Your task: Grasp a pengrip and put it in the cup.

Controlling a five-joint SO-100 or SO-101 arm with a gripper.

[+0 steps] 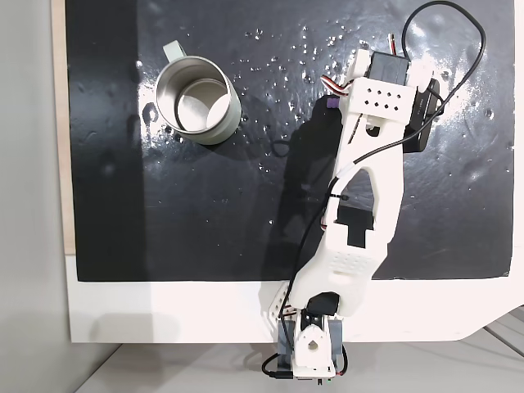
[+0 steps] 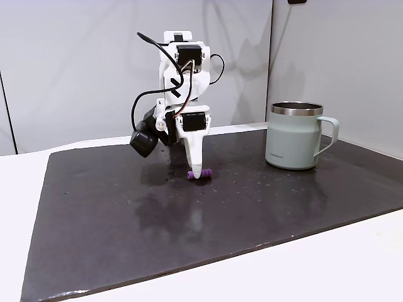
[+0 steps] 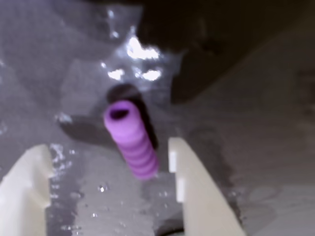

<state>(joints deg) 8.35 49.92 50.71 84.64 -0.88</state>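
in a fixed view the arm hid most of the pengrip. in the wrist view the gripper fingers ran off the bottom edge, softly blurred.

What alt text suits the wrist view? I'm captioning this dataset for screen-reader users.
A small ribbed purple pengrip lies on a dark, glossy mat, its open end facing the camera, between the two pale fingers of the open gripper. The right finger sits close beside the tube, the left finger farther off.

From my remote seat I see a black mat (glossy, speckled with bright glints), a white worktop beneath it, a pale grey wall behind.
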